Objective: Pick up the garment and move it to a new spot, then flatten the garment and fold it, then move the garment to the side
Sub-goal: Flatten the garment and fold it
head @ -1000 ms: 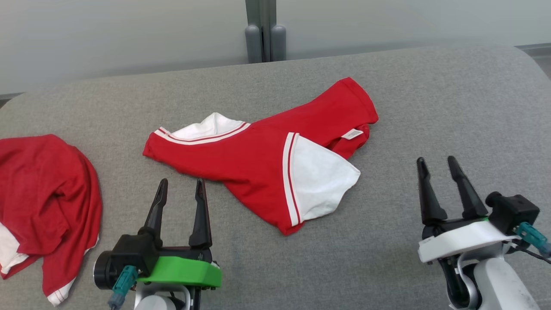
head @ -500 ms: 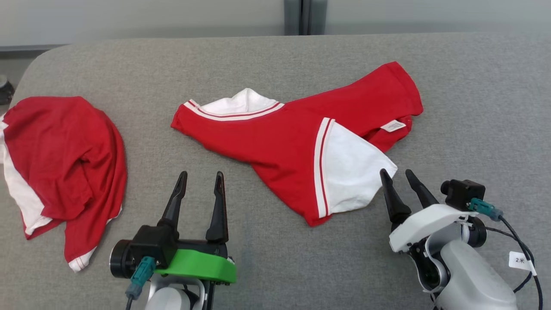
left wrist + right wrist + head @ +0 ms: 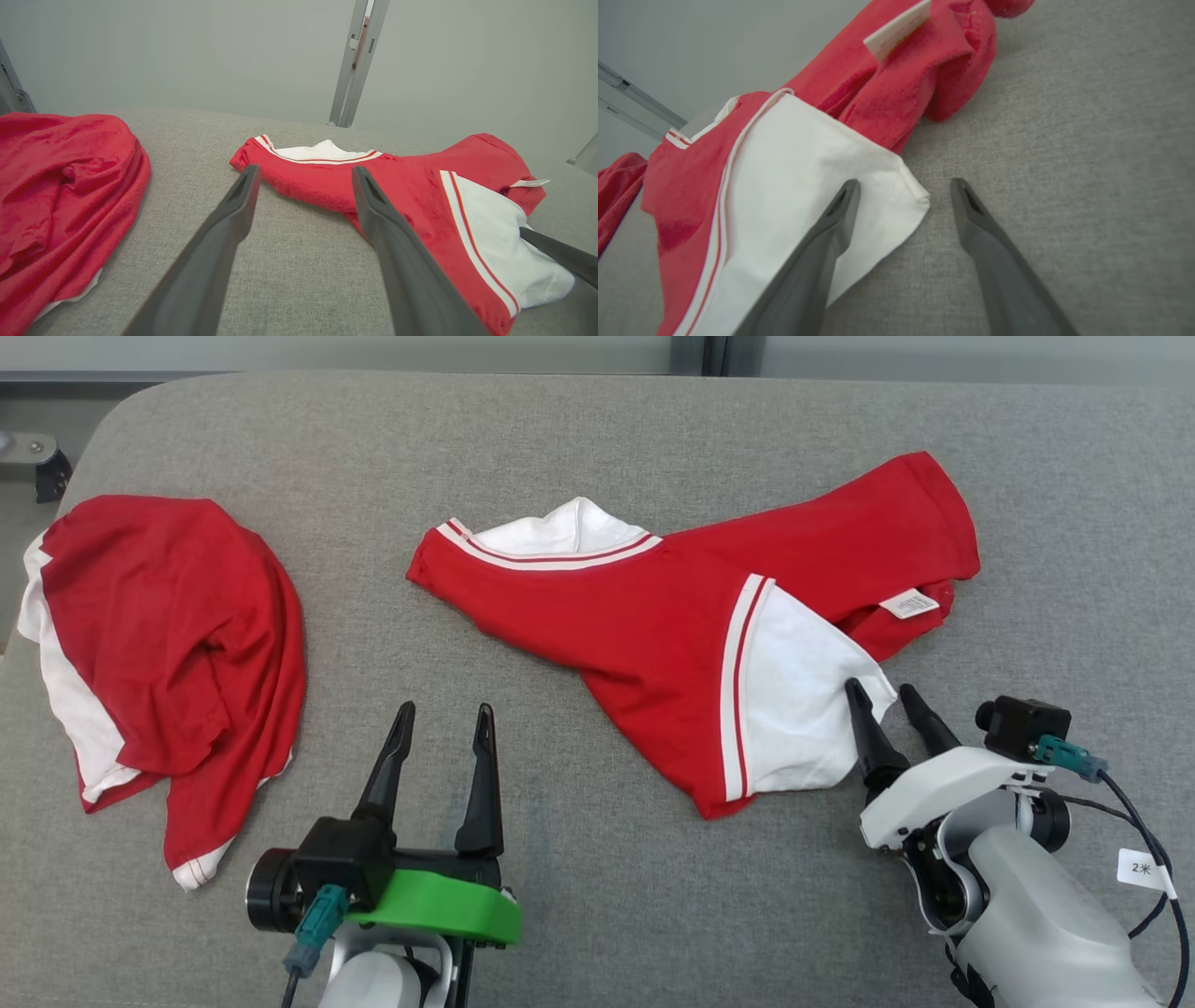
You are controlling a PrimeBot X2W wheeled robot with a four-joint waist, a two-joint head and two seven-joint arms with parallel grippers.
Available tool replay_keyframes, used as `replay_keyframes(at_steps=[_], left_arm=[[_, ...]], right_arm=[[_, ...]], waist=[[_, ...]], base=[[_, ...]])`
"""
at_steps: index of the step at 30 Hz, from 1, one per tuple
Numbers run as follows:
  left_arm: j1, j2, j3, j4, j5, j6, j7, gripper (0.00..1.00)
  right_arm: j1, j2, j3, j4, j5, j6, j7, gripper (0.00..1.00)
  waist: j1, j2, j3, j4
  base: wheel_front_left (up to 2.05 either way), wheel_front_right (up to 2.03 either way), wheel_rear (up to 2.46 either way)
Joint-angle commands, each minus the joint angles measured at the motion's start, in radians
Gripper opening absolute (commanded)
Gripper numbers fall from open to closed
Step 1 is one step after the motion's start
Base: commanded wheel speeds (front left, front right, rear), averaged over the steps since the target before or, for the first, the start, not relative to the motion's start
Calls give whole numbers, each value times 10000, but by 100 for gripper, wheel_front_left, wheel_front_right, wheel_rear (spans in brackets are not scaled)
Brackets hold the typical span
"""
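Observation:
A red garment (image 3: 653, 616) with white sleeves and striped trim lies crumpled across the middle of the grey surface (image 3: 597, 896); it also shows in the left wrist view (image 3: 411, 186) and the right wrist view (image 3: 794, 158). My right gripper (image 3: 882, 695) is open at the corner of the white sleeve (image 3: 803, 709), its left finger over the cloth and its right finger on bare grey; the right wrist view (image 3: 903, 186) shows the sleeve corner between the fingers. My left gripper (image 3: 443, 714) stands open, empty, short of the garment's near edge.
A second red and white garment (image 3: 159, 635) lies bunched at the left edge of the surface. A white label (image 3: 908, 605) sticks out of the task garment's right end. Bare grey fabric stretches along the front and at the far right. A grey post (image 3: 714, 353) stands behind.
The head camera has tilted down and turned, shifting the scene. My right gripper has moved in to the white sleeve corner, from clear of it to straddling it. The left gripper has come down a little, still open.

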Motion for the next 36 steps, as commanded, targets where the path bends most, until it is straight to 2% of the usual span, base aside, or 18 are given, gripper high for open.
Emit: replay_keyframes(at_steps=[1,8,13,15,19,23,27,30,31,36], left_arm=[[-185,38,-16,32,-28,41,5,100],[-93,38,-18,162,-31,-6,6,100],[172,38,150,258,-91,-78,6,100],[278,38,208,281,-131,-109,6,100],[523,38,225,298,-224,-186,6,100],[672,38,259,174,-452,-157,6,100],[764,38,135,84,-569,-147,6,100],[759,38,81,56,-621,-83,6,100],[764,38,45,60,-644,-81,6,100],[861,38,109,54,-703,13,6,100]], right_arm=[[5,-11,129,54,110,3,30,0],[232,-186,481,-544,121,1,15,0],[707,-170,390,-1488,-26,1,12,0],[887,-125,651,-1991,-160,1,12,0],[914,-56,1384,-3024,-251,1,11,0],[395,272,2321,-3704,-195,3,88,0],[-357,623,3294,-3647,-304,1,366,0],[-918,887,4052,-3100,-396,1,629,0],[-1073,929,4273,-2854,-494,1,713,100],[-1550,1158,5349,-2030,-229,1,629,100]], waist=[[0,0,5,-16],[0,0,-250,-111],[0,0,-747,-177],[0,0,-985,-196],[0,0,-1459,-107],[0,0,-1726,153],[0,0,-1797,536],[0,0,-1784,857],[0,0,-1781,960],[0,0,-1785,1287]], base=[[0,0,0],[0,0,0],[0,0,0],[0,0,0],[0,0,0],[0,0,0],[0,0,0],[0,0,0],[0,0,0],[0,0,0]])
